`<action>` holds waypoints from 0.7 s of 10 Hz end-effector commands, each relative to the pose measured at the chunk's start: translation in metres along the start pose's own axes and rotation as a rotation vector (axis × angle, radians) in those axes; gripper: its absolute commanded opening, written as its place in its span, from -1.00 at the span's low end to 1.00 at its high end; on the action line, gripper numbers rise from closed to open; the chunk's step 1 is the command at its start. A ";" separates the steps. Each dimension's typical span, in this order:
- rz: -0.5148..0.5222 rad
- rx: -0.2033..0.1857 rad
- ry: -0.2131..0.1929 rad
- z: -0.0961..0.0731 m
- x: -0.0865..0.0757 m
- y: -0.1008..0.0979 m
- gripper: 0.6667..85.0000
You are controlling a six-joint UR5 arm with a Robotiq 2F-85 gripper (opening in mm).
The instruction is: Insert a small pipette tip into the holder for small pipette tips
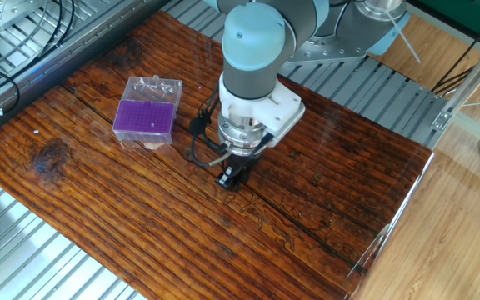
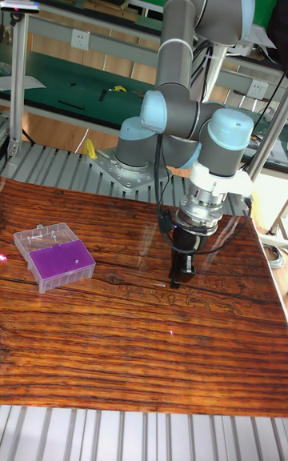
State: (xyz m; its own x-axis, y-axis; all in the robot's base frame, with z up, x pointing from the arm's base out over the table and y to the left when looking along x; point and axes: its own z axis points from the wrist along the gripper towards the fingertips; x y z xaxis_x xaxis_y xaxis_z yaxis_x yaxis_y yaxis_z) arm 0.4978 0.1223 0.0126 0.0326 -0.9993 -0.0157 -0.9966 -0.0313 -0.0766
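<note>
The holder for small pipette tips (image 1: pixel 144 118) is a clear box with a purple dotted top, standing on the left part of the wooden table; it shows again in the tall fixed view (image 2: pixel 60 261). My gripper (image 1: pixel 232 177) points straight down near the table's middle, right of the holder and well apart from it, with its tips at the tabletop (image 2: pixel 178 282). A thin pale sliver, the small pipette tip (image 2: pixel 161 286), lies on the wood just to the left of the fingertips. The black fingers look close together, and the gap between them is hidden.
The wooden table (image 1: pixel 123 217) sits on a grooved metal bench. Black cables (image 1: pixel 200 142) hang beside the wrist. The arm's base (image 2: pixel 132 161) stands behind the table. The table's right edge (image 1: pixel 390 225) has a metal trim.
</note>
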 end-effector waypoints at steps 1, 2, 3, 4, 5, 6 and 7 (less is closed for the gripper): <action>-0.014 0.018 -0.003 0.004 0.008 -0.001 -0.24; -0.012 0.018 -0.006 0.004 0.008 -0.001 -0.24; -0.009 0.025 -0.008 0.005 0.006 -0.002 -0.25; -0.002 0.026 -0.009 0.005 0.003 -0.004 -0.26; -0.003 0.026 -0.003 0.005 0.004 -0.004 -0.26; -0.003 0.029 -0.003 0.005 0.005 -0.005 -0.26; 0.002 0.030 -0.002 0.005 0.005 -0.006 -0.27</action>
State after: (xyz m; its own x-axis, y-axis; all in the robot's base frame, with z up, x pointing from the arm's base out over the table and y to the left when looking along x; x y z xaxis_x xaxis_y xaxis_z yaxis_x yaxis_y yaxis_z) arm 0.5016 0.1164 0.0076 0.0435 -0.9990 -0.0088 -0.9940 -0.0424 -0.1009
